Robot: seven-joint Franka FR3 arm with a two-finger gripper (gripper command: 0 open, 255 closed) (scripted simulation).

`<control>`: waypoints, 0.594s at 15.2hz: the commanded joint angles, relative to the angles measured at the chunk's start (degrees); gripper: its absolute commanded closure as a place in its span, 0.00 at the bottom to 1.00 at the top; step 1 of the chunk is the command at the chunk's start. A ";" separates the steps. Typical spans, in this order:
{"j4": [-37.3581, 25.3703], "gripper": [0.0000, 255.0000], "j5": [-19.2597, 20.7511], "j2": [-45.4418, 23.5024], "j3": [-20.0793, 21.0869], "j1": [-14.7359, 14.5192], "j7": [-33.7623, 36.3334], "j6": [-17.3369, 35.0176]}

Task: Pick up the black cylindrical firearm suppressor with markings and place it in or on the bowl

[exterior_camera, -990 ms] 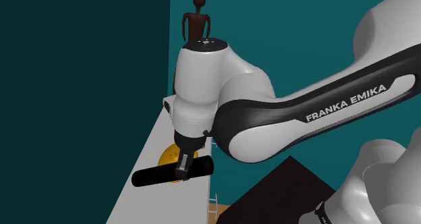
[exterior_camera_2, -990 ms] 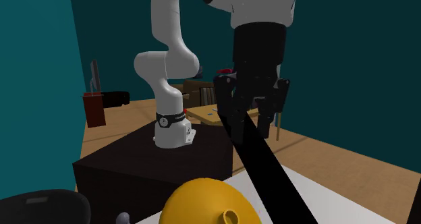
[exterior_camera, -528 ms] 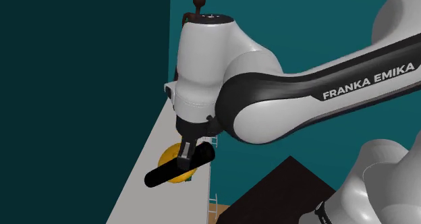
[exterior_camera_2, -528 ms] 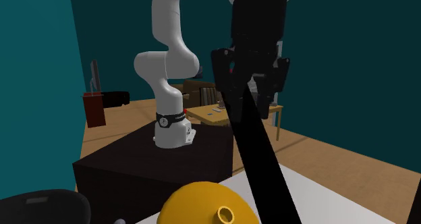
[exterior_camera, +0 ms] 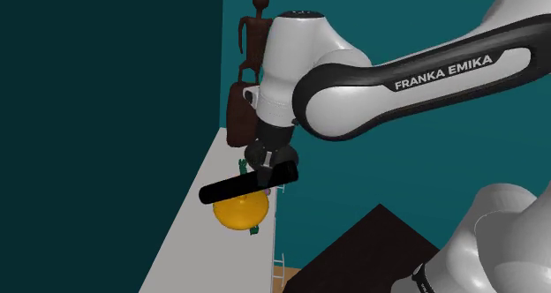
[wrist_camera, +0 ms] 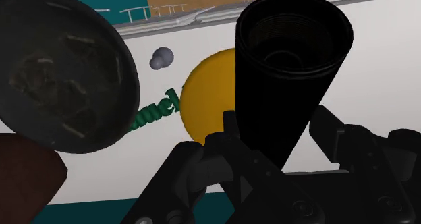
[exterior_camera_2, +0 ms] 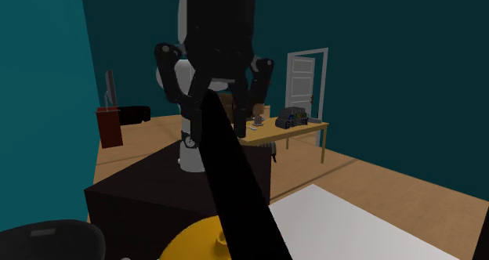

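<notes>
Room: teal walls all round and a wood floor. In the second exterior view there's a white door (exterior_camera_2: 304, 77) at the back, with a small table (exterior_camera_2: 320, 145) carrying a few bits in front of it.
Surface: a long white surface (exterior_camera: 199, 251) runs away along the wall in the shoulder view. The wrist view shows some green lettering (wrist_camera: 156, 112) printed on it.
Stand: your arm sits on a dark box (exterior_camera_2: 149, 192).
Suppressor: the black suppressor (exterior_camera: 231, 189) is up in the air and tilted. In the shoulder view its far end dips toward that view's left. In the wrist view you're looking straight into its open, threaded end.
Fingers: the fingers (wrist_camera: 330, 135) are clamped on the suppressor from both sides, gripping near one end so most of the tube sticks out past them.
Yellow thing: the rounded yellow thing (exterior_camera: 240, 212) sits on the white surface right under the suppressor. The tube crosses over the yellow thing's top in the shoulder view, and I can't tell whether the two touch.
Other stuff: the dark round bowl sits just beside the yellow thing, with a small grey knob (wrist_camera: 162, 58) near both. A brown figurine (exterior_camera: 257, 26) stands at the far end of the surface.
</notes>
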State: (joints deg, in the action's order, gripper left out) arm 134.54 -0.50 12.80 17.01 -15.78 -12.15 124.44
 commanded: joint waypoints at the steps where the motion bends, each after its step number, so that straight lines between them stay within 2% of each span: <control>1: 0.68 1.00 0.29 0.29 -2.03 1.32 -3.28 0.49; 9: -1.56 1.00 1.86 -1.65 -9.27 6.46 -14.59 0.48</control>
State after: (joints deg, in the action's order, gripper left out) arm 133.49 1.16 11.51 8.68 -10.00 -25.18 125.01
